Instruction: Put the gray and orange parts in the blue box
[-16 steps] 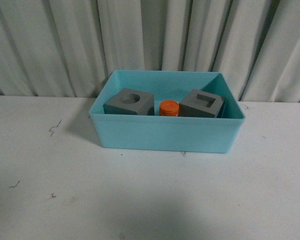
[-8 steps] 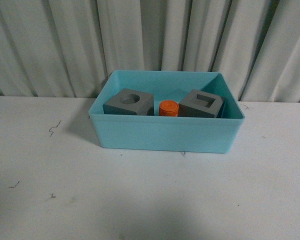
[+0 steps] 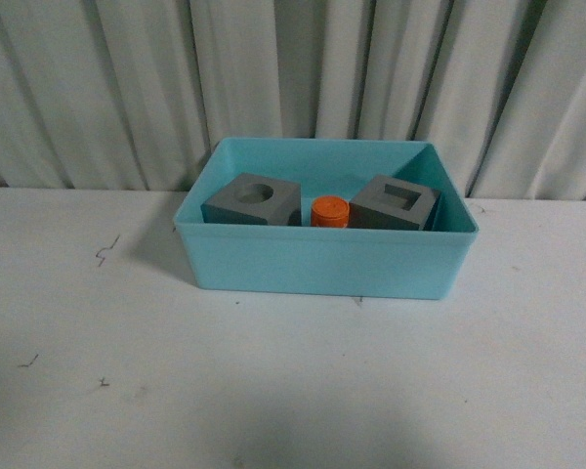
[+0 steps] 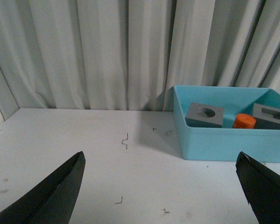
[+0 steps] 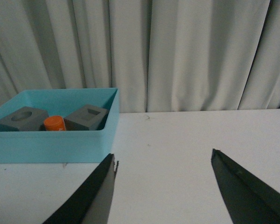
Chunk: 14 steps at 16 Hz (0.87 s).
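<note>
No writing can be read on any part. The blue box (image 3: 322, 259) holds all three side by side: the round-recess cube (image 3: 252, 200), the orange cylinder (image 3: 329, 211), and the square-recess cube (image 3: 395, 203). The front view shows neither arm. Only the wrist views show the left gripper (image 4: 161, 191) and right gripper (image 5: 163, 191), both spread wide, empty, well apart from the box, which lies ahead of each, above the white table (image 3: 293, 381)

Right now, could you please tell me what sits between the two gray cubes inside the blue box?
The orange cylinder stands between the round-recess cube and the square-recess cube, clearest in the front view.
</note>
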{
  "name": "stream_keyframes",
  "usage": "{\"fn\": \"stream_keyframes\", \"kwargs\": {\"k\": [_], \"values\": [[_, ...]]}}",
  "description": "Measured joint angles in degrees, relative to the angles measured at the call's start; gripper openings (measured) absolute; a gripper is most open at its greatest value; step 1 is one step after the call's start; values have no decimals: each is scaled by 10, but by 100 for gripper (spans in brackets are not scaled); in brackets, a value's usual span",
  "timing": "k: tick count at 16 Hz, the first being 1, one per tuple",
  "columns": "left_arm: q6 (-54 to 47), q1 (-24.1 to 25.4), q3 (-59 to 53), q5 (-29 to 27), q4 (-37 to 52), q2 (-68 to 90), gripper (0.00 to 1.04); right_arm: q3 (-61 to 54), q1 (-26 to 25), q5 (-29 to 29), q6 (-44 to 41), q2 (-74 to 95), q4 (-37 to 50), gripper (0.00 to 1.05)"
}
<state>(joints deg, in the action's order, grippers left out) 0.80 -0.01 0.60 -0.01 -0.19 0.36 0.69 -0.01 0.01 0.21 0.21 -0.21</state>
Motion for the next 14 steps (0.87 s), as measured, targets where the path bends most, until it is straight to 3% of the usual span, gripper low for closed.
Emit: {"fn": "stream_keyframes", "kwargs": {"k": [4, 14], "values": [[0, 0, 0, 0, 0, 0, 98, 0, 0, 0, 0, 0, 0, 100], [0, 0, 0, 0, 0, 0, 98, 0, 0, 0, 0, 0, 0, 98]]}}
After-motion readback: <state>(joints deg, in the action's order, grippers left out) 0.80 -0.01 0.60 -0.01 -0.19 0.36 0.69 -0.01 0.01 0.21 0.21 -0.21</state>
